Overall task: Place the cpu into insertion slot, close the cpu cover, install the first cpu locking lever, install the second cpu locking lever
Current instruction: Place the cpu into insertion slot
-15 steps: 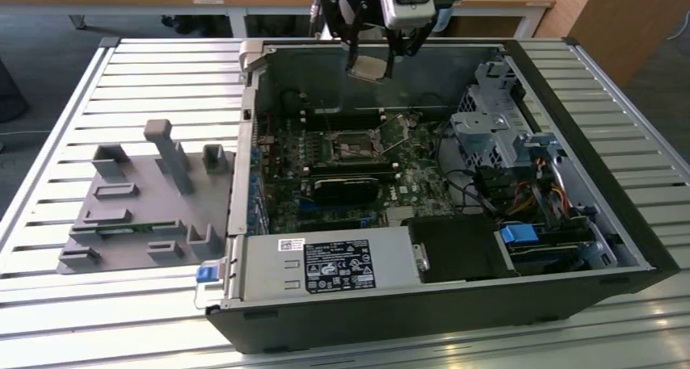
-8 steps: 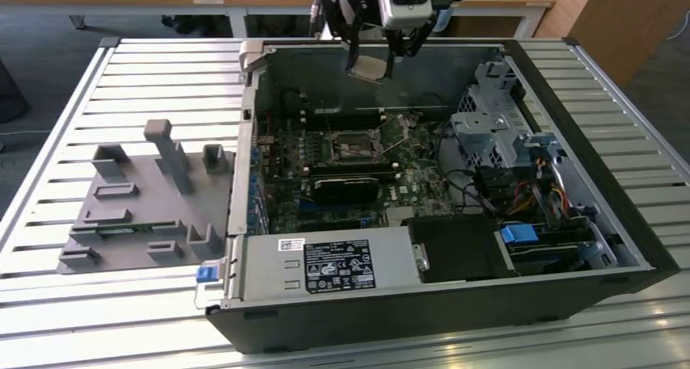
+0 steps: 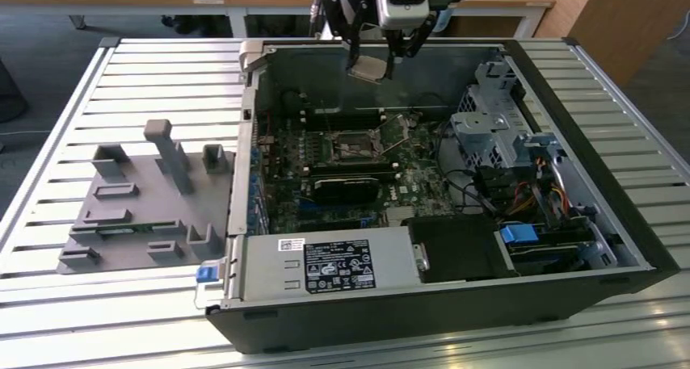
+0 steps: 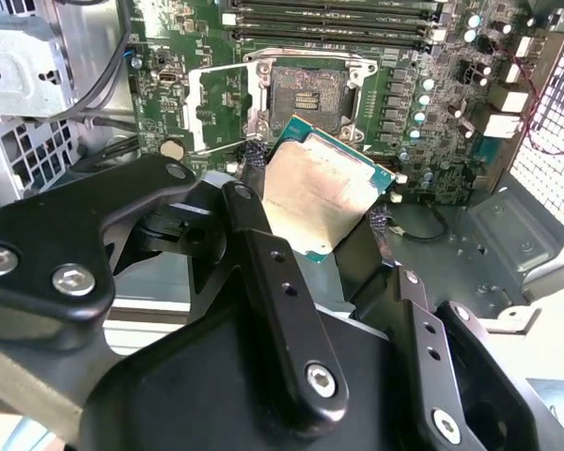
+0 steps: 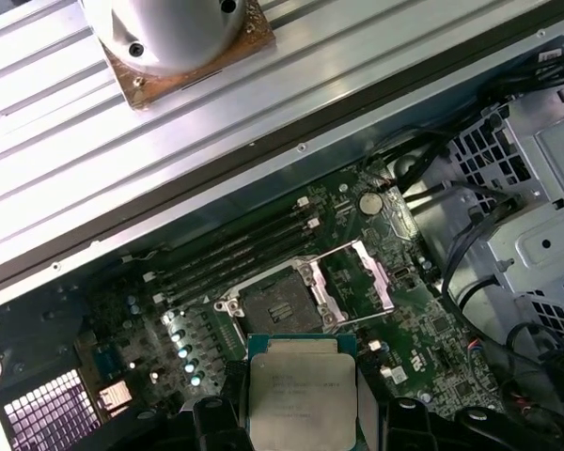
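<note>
My gripper [image 3: 372, 60] hangs above the far wall of the open computer case, shut on the cpu [image 3: 369, 68], a flat square chip with a pale metal face. Both wrist views show the chip held by its edges between the black fingers [image 4: 263, 244], cpu [image 4: 321, 193] [image 5: 301, 390] tilted and well above the board. The insertion slot [image 3: 353, 148] [image 4: 310, 94] [image 5: 274, 308] lies bare on the green motherboard, below and ahead of the chip. The cpu cover [image 4: 218, 108] [image 5: 365, 275], a silvery frame, stands flipped open beside the slot.
The case [image 3: 603, 224] lies open on a slatted metal table [image 3: 65, 304]. A drive cage [image 3: 490, 135] with cables sits at the exterior view's right, a labelled power supply [image 3: 323, 264] at the front. Memory slots [image 4: 329, 14] run beside the socket. A grey fixture [image 3: 151, 199] stands left.
</note>
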Action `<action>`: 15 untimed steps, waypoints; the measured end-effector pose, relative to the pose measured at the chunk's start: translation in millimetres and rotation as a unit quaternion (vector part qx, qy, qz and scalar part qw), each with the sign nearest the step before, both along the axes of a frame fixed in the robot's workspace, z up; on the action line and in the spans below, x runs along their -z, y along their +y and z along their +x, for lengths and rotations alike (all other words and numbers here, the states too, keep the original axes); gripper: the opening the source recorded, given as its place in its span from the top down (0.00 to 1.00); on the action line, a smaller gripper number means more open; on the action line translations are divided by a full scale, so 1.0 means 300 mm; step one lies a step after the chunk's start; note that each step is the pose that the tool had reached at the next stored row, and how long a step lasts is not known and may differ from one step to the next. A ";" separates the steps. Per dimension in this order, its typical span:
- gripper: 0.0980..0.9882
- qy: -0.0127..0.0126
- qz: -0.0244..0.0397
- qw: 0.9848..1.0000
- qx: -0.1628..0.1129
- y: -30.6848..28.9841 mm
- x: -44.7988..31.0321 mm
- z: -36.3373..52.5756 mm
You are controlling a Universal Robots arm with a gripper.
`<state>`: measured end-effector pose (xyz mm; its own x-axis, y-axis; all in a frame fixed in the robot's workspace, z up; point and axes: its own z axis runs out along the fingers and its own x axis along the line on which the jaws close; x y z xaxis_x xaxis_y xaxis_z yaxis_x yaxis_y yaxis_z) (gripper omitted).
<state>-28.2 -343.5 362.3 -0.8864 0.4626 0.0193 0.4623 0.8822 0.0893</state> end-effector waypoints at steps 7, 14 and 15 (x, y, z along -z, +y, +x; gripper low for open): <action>0.50 0.000 0.000 1.000 0.017 0.000 0.001 0.000; 0.50 0.000 0.000 0.999 0.033 0.000 0.001 0.000; 0.50 0.000 0.000 0.999 0.036 0.000 0.001 0.000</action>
<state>-28.2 -343.5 362.0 -0.8509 0.5250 0.0193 0.5245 0.8467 0.0893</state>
